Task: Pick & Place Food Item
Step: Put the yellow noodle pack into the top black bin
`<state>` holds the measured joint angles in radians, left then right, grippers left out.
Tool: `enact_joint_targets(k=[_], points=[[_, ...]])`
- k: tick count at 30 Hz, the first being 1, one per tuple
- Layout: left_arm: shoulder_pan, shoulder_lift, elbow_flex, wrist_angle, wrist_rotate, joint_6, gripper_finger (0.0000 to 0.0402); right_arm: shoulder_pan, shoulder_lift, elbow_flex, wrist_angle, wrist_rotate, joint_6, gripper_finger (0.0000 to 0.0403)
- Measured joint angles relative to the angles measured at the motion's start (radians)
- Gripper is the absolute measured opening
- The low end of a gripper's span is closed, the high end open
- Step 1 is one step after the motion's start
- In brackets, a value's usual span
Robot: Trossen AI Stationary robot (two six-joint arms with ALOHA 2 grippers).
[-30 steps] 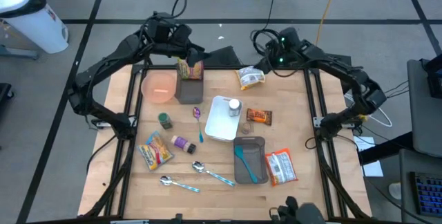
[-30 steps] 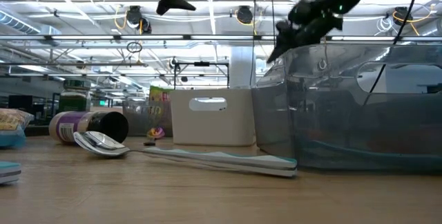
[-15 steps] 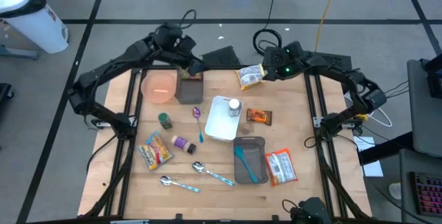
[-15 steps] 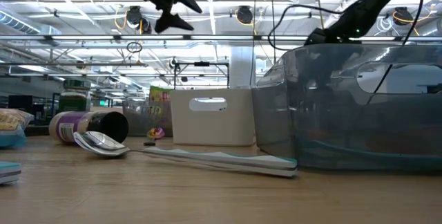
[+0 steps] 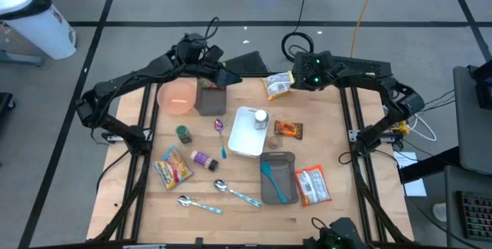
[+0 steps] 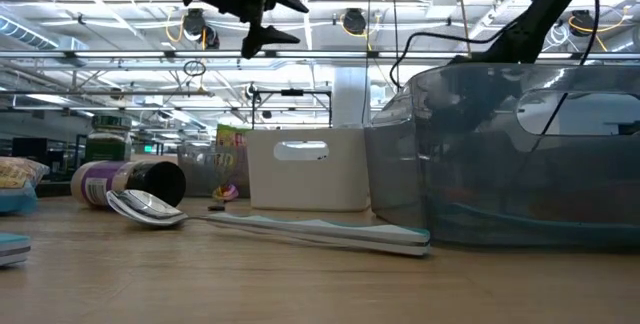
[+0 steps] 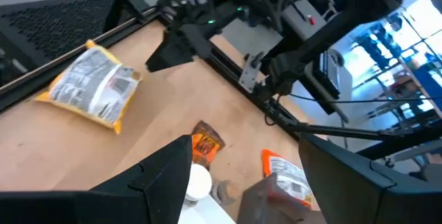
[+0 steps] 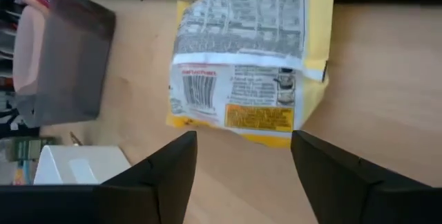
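Note:
A yellow food packet (image 5: 278, 85) lies flat on the table near its far edge; its printed back fills the right wrist view (image 8: 248, 51). My right gripper (image 5: 298, 81) stands open just to the packet's right, a little above the table, its fingers (image 8: 159, 175) short of the packet's edge and touching nothing. My left gripper (image 5: 228, 76) hangs open in the air over the far end of a grey bin (image 5: 209, 99), high in the low view (image 6: 278, 19). The left wrist view shows the packet (image 7: 93, 89) and my right gripper (image 7: 166, 54) beyond it.
A pink bowl (image 5: 177, 96) stands left of the bin. Mid-table are a white tray (image 5: 244, 137) with a small bottle (image 5: 260, 118), an orange snack pack (image 5: 288, 129), a grey container (image 5: 277, 177), a red-white packet (image 5: 312, 186), another packet (image 5: 174, 167), jars and spoons.
Both arms have come down. My right gripper has sunk toward the table, moved a little toward the near side and rolled about its own line. My left gripper has dropped somewhat and shifted right over the bin's far end. Nothing on the table has moved.

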<state>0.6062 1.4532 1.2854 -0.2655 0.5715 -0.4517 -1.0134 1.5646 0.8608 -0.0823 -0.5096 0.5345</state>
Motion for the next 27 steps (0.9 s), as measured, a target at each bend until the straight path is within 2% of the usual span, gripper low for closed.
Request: enact_joint_targets(k=[6,13,21,27], points=[[-0.007,0.000,0.000,0.006,0.013,-0.005,0.0271,0.000,0.059,0.000,0.026,-0.016,0.027,0.0201],[-0.020,0.000,0.000,0.007,0.014,-0.006,0.0271,0.000,0.119,0.000,0.045,-0.017,0.038,0.0195],[-0.020,0.000,0.000,0.007,0.014,-0.006,0.0271,0.001,0.124,0.000,0.210,0.017,0.136,0.0194],[-0.020,0.000,0.000,0.007,0.014,-0.003,0.0271,0.001,0.124,0.000,0.213,0.058,0.139,0.0182]])
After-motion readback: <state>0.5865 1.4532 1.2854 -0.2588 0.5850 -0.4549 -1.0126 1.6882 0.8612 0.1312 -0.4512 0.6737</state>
